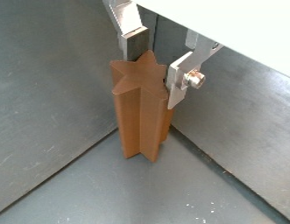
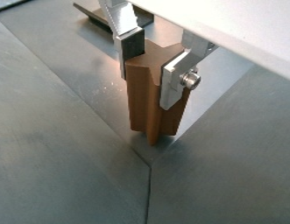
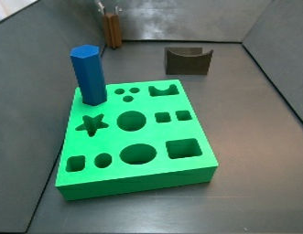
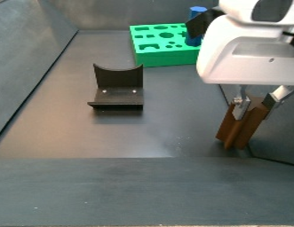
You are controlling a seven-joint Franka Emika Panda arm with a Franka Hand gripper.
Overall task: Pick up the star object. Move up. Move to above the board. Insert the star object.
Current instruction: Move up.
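The gripper (image 1: 153,61) has its fingers (image 1: 180,83) pressed on the star's (image 1: 137,114) top, apparently gripping it upright on the floor. Lift straight up; the board (image 4: 161,53) lies toward 11 o'clock in that side view.

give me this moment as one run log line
phase: pick | gripper: fingers shut on star object, upright on floor in corner | board: star hole empty, blue prism standing in it
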